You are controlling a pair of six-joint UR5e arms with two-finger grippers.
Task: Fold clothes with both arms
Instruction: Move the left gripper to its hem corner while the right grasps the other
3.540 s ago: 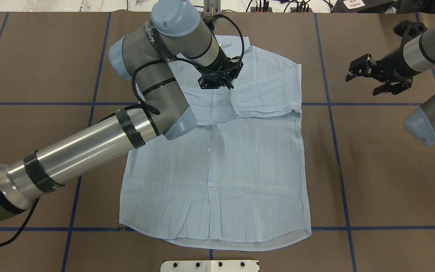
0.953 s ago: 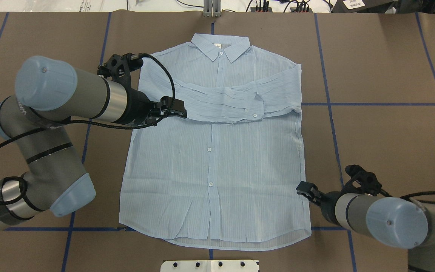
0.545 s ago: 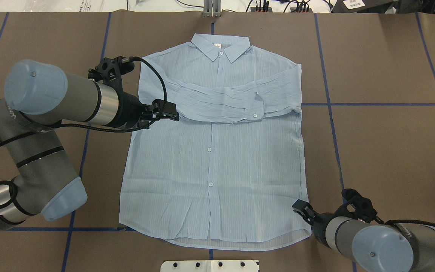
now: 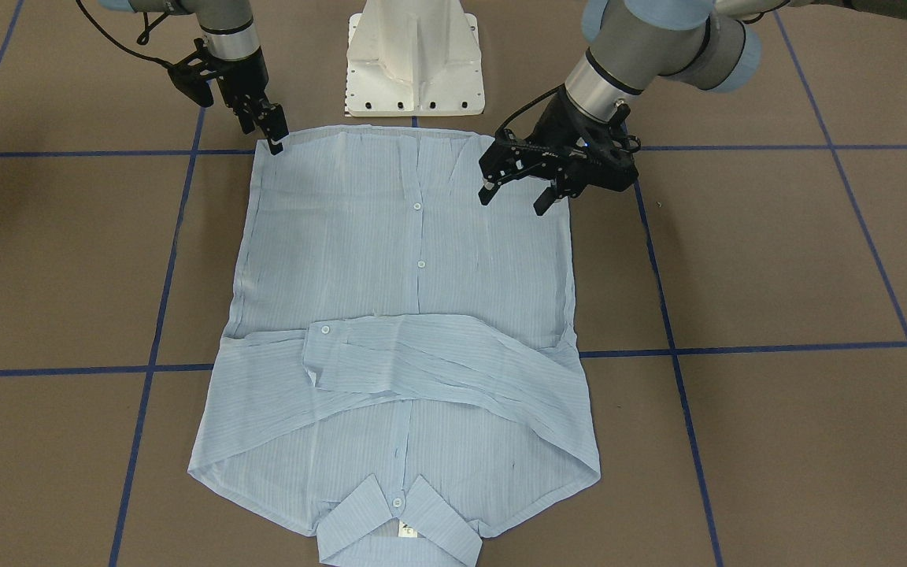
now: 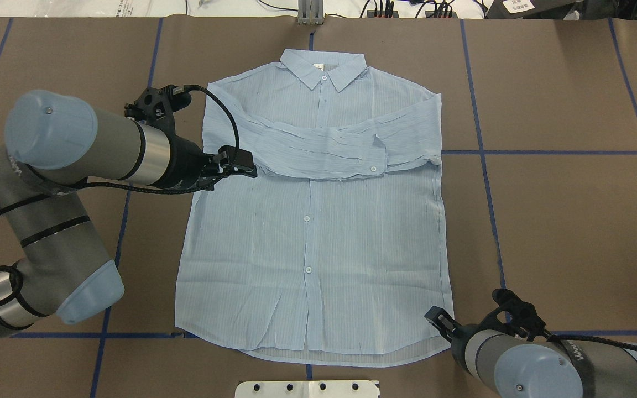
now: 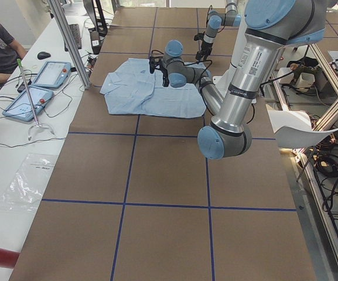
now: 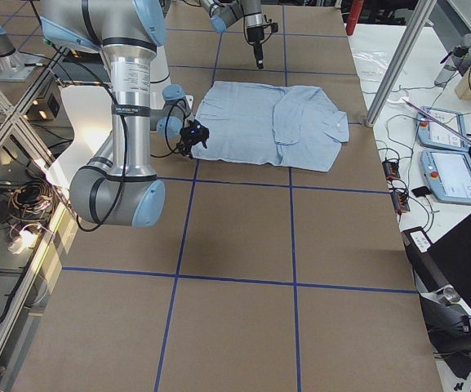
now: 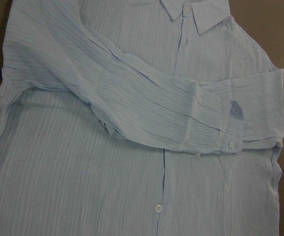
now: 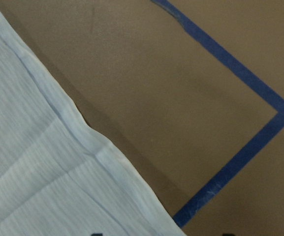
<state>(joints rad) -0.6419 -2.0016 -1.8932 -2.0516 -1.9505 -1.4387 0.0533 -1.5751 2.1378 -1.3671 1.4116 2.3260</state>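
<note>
Item, my overhead view: shirt [image 5: 318, 237] flat mid-worktop [image 5: 573, 221], sleeves crossed; left claw [image 5: 247, 166], wide and empty, has backed off centre-left, and right claw [image 5: 434, 318], spread and empty, has dropped to the lower-right hem corner, so I judge the hem fold is next.

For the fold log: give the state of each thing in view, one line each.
shirt: lying flat, front up, buttoned.
sleeves: both folded across the chest.
collar: flat, top button closed.
left gripper: open, empty, over the shirt's side.
right gripper: open, at a hem corner.
</note>
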